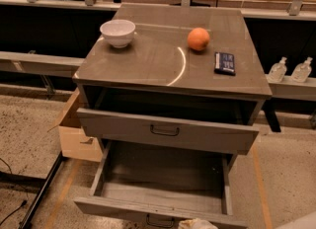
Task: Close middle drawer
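Observation:
The middle drawer (163, 196) is pulled far out of the grey-brown cabinet (148, 70). Its empty plank floor shows, and its flat front with a small dark handle (160, 221) is at the bottom edge of the view. The taller drawer above (168, 130) stands slightly out, with its own dark handle. My gripper (196, 223) shows only as a pale shape at the bottom edge, just right of the middle drawer's handle and close against the drawer front. The lowest drawer is out of view.
On the cabinet top are a white bowl (117, 32), an orange (198, 39) and a dark packet (225, 63). A cardboard box (74, 132) sits on the floor against the cabinet's left side. Two clear bottles (290, 69) stand at the right. Cables (10, 208) lie at the lower left.

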You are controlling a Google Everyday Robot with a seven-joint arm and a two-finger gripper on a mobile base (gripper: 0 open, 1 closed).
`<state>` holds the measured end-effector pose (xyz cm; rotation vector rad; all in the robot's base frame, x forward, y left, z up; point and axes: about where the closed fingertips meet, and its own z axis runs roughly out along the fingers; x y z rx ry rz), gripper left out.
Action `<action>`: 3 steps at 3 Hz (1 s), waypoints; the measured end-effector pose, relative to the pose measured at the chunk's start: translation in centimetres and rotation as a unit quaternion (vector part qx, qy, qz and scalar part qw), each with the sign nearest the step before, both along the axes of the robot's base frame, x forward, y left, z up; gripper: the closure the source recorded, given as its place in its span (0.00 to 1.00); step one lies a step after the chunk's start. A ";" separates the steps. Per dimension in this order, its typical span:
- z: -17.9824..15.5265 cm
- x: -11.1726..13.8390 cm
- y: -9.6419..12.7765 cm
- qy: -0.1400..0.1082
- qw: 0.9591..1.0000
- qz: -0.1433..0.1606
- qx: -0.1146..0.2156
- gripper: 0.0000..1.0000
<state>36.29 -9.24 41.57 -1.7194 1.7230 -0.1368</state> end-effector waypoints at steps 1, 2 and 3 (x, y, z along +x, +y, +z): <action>-0.3 2.2 1.0 -0.040 0.999 0.012 0.005 1.00; -1.0 4.9 2.1 -0.076 0.997 0.030 0.007 1.00; -2.1 8.2 3.1 -0.108 0.993 0.042 0.009 1.00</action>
